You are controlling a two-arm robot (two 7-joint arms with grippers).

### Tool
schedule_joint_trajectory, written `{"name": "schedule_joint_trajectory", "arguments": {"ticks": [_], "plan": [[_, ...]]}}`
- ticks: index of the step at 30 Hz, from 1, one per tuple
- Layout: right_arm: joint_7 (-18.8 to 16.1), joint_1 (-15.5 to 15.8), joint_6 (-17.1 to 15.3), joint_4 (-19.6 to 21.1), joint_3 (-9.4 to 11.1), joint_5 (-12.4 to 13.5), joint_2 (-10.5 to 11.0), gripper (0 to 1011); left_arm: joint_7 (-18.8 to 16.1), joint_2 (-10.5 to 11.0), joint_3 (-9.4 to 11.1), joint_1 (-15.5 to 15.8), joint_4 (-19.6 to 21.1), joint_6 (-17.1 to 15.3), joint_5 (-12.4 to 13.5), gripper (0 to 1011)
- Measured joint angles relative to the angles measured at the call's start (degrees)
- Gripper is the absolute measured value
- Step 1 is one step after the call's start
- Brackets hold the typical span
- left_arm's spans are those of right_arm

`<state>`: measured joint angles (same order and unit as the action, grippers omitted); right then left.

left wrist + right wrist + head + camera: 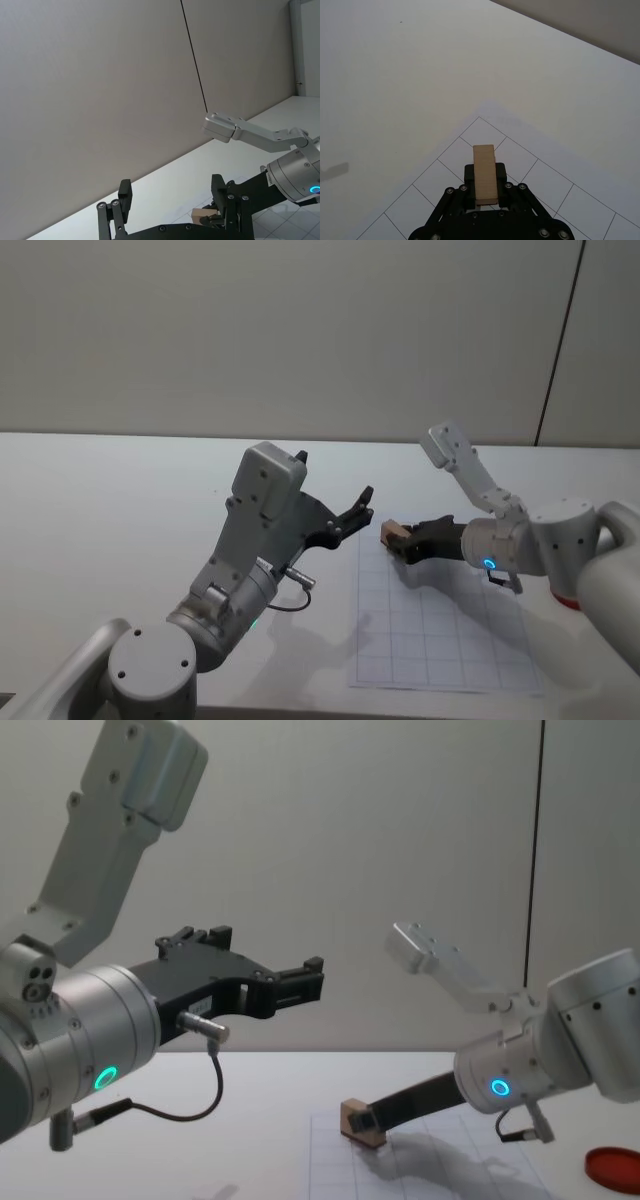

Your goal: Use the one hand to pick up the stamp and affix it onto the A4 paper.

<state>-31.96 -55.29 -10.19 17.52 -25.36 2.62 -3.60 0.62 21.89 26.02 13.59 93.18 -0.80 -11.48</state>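
The stamp (392,533), a small pale wooden block, is held between the fingers of my right gripper (402,540), the slim black one with the blue ring. It sits low over the far left corner of the gridded A4 paper (440,630). The chest view shows the stamp (355,1120) tilted close to the paper (440,1175); whether they touch I cannot tell. From the right wrist, the stamp (485,172) sticks out of the gripper (485,192) above the paper (535,165). My left gripper (355,510) hangs raised and open, left of the paper.
A flat red disc (615,1167) lies on the white table (120,500) at the far right. The left arm's bulky wrist and looping cable (190,1110) stand high over the table's left half. A grey wall rises behind.
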Motion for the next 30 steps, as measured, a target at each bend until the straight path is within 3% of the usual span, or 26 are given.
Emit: {"name": "schedule_joint_trajectory", "arguments": {"ticks": [20, 30], "plan": [[0.5, 1.7, 1.3, 0.9, 0.2, 1.2, 0.3, 216, 0.0, 0.0, 0.0, 0.0, 0.0, 0.0, 0.0, 1002], [0.4, 3.2, 1.7, 4.5, 0.2, 1.5, 0.6, 216, 0.0, 0.0, 0.0, 0.0, 0.0, 0.0, 0.0, 1002]]}}
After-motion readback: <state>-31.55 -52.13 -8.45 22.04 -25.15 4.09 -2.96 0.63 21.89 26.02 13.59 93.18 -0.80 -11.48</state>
